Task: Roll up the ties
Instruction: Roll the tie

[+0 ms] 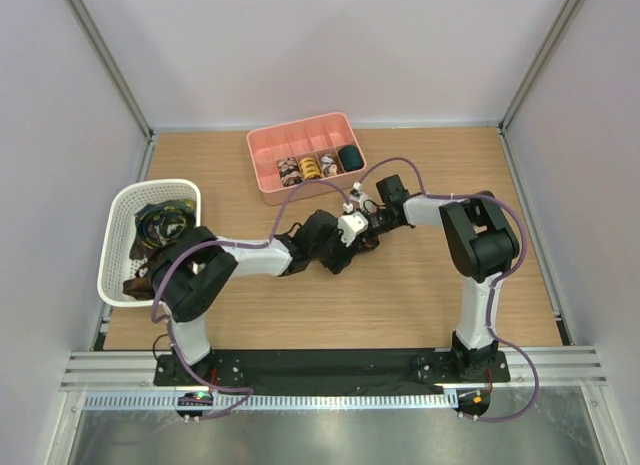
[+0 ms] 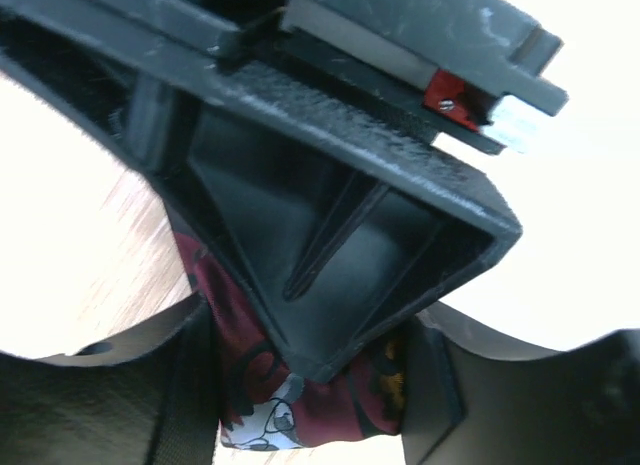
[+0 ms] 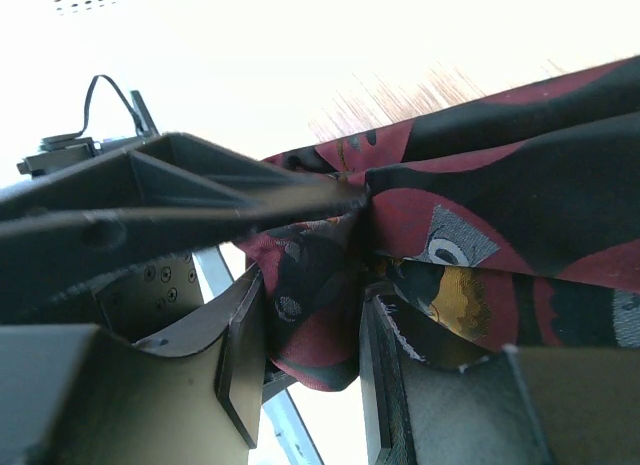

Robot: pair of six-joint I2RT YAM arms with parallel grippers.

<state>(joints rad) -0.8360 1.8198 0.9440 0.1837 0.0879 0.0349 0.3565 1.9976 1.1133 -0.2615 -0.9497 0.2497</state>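
where the two arms meet over the middle of the table (image 1: 400, 295), a dark tie (image 3: 500, 205) with red patches and a yellow-and-grey print hangs between them. the right gripper (image 3: 305, 350) has its fingers (image 3: 240, 365) closed on a bunched fold of it. the cloth is squeezed into the gap between the two fingers and bulges out below them. the rest of the tie runs off to the right of the fingers in flat, overlapping layers. a long black finger (image 3: 200, 200) of the other arm lies in from the left just above them, its tip touching the fabric at the fold.

seen from the left wrist, the left gripper (image 2: 305, 410) has the same red cloth between its own fingers (image 2: 170, 395), filling the gap from one to the other. the ribbed black finger (image 2: 330, 245) of the right arm sits on the cloth from above. i cannot tell whether the left fingers really clamp the cloth or only stand either side of it.

beyond both sets of fingers, at the far side of the table, a pink tray (image 1: 262, 150) holds rolled ties (image 1: 310, 166) as small coils in its near row of compartments. well behind the left fingers, out past that arm's elbow, a white basket (image 1: 110, 255) holds more ties (image 1: 160, 225) in a loose heap.
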